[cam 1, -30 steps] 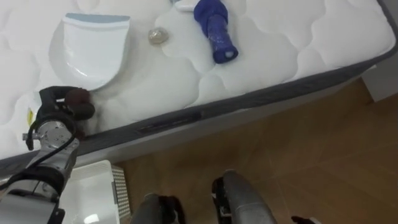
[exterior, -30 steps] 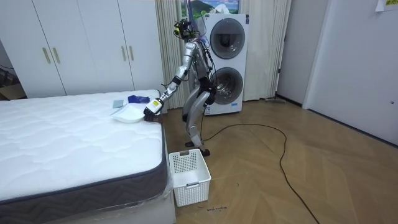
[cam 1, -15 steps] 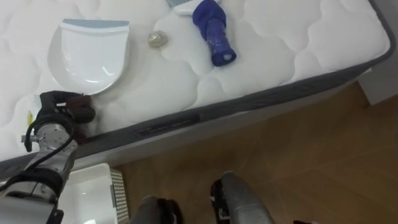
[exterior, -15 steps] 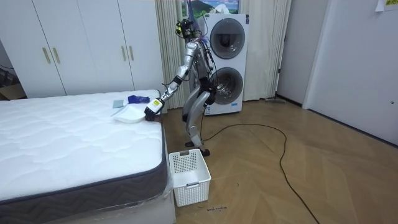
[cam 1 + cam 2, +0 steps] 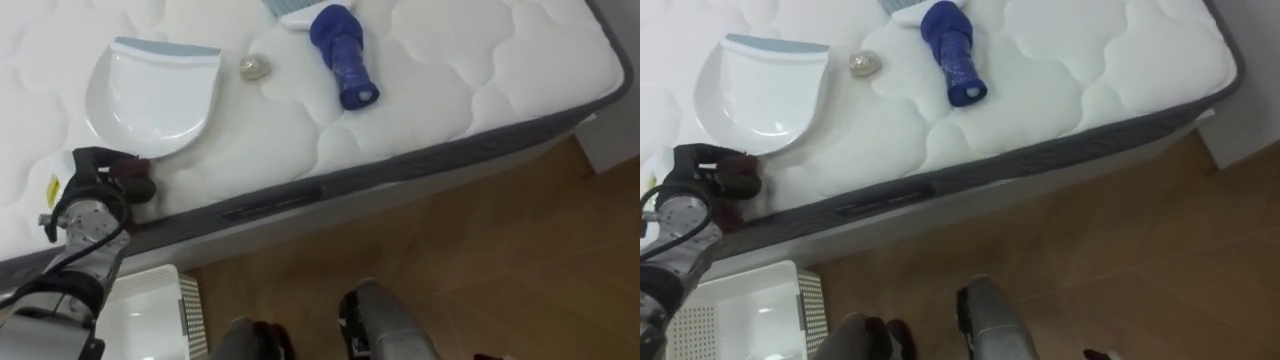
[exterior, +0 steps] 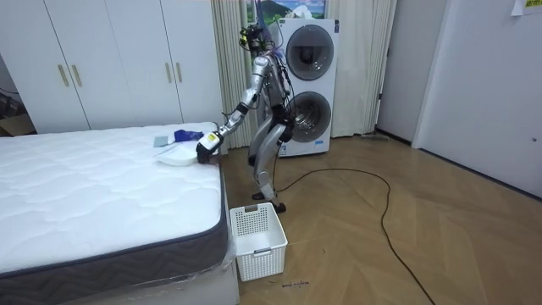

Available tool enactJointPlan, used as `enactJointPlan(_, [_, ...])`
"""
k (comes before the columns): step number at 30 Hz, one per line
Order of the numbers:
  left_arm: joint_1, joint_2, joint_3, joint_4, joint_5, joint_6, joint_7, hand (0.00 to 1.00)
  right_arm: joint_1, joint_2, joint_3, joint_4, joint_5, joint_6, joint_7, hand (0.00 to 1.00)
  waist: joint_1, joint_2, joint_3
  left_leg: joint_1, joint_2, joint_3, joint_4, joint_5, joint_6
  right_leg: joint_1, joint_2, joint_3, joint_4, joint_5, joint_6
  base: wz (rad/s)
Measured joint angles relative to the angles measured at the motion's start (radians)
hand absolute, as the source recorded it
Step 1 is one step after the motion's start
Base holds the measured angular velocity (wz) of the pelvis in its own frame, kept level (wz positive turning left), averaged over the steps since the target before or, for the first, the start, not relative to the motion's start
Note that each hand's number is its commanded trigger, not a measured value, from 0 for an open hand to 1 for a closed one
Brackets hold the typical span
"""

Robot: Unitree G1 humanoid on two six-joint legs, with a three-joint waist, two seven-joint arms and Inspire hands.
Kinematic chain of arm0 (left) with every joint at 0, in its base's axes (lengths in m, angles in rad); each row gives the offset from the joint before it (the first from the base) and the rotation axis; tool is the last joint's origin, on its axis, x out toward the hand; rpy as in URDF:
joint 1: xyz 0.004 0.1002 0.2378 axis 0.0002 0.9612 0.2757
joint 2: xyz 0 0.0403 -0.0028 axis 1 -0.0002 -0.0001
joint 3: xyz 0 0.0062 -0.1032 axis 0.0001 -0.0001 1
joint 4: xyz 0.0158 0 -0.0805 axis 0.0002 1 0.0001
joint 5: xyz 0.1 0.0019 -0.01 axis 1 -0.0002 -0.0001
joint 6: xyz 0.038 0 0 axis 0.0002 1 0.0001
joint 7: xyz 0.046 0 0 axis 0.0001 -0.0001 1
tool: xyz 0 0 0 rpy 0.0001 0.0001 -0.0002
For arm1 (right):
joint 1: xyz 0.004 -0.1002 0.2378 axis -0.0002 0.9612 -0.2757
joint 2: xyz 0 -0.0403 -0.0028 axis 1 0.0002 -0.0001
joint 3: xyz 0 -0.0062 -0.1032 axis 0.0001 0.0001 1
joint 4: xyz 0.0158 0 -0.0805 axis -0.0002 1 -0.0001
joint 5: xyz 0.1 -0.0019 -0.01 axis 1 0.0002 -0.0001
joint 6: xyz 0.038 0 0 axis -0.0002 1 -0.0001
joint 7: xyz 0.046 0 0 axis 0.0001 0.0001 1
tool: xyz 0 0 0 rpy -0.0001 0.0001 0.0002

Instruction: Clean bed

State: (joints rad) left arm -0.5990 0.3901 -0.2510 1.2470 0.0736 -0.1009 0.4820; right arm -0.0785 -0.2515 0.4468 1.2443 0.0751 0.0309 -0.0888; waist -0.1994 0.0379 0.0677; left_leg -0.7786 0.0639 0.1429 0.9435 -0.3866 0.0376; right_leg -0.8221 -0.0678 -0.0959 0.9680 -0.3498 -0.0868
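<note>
My left hand (image 5: 92,192) rests on the near edge of the white mattress (image 5: 440,90), its fingers curled round a small dark reddish thing (image 5: 136,176). Just beyond the hand lies a white dustpan-shaped tray (image 5: 155,95) with a pale blue rim. A small round beige thing (image 5: 252,67) sits to the tray's right. Further right lies a rolled blue thing (image 5: 340,50), touching a pale blue item (image 5: 290,10) at the view's top. In the room view I stand bent forward at the bed's corner, left hand (image 6: 205,150) stretched onto it.
A white slatted basket (image 5: 150,305) stands on the wooden floor below my left arm, against the bed's side (image 6: 258,240). A small yellow tag (image 5: 51,190) is stuck on my left hand. Washing machines (image 6: 306,85) stand behind me.
The eye view has shifted slightly. My left hand has stayed nearly in place, still curled round the dark reddish thing. The tray has shifted slightly right, towards the small beige thing; the other things on the bed lie as before.
</note>
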Motion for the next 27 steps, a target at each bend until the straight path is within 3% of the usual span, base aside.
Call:
enactJointPlan(5, [0.03, -0.001, -0.008, -0.011, 0.148, -0.036, 0.061, 1.0, -0.009, -0.003, -0.022, 0.0, 0.008, -0.039, -0.013, 0.0, 0.008, 0.0, -0.0002, 0.027, -0.006, 0.002, -0.029, 0.007, 0.001, 0.027, -0.003, 0.003, -0.022, 0.0, 0.005, 0.02])
enactJointPlan(11, [0.065, -0.001, -0.014, -0.032, 0.273, -0.056, 0.128, 1.0, -0.033, -0.004, -0.096, 0.0, 0.118, -0.089, -0.054, 0.0, 0.016, 0.008, 0.0006, 0.076, -0.007, -0.003, -0.077, 0.012, 0.002, 0.086, -0.003, -0.01, -0.075, 0.002, 0.01, 0.04])
enactJointPlan(15, [0.097, -0.001, -0.027, -0.036, 0.371, -0.064, 0.18, 1.0, -0.045, -0.003, -0.098, -0.005, 0.16, -0.109, -0.063, 0.0, 0.03, 0.019, 0.0005, 0.11, -0.007, -0.006, -0.116, 0.014, 0.001, 0.12, 0.0, -0.014, -0.117, 0.005, 0.015, 0.0])
enactJointPlan(18, [0.103, -0.001, -0.028, -0.041, 0.402, -0.082, 0.2, 1.0, -0.052, -0.003, -0.099, -0.005, 0.181, -0.119, -0.063, 0.0, 0.046, 0.02, 0.0004, 0.116, -0.007, -0.005, -0.127, 0.015, 0.0, 0.126, 0.001, -0.015, -0.13, 0.005, 0.015, 0.0])
enactJointPlan(27, [0.114, -0.001, -0.028, -0.048, 0.423, -0.09, 0.237, 1.0, -0.091, -0.001, -0.185, -0.057, 0.195, -0.142, -0.086, 0.0, 0.067, 0.02, 0.0, 0.123, -0.008, 0.008, -0.151, 0.017, 0.003, 0.131, -0.002, -0.016, -0.15, 0.005, 0.021, 0.0])
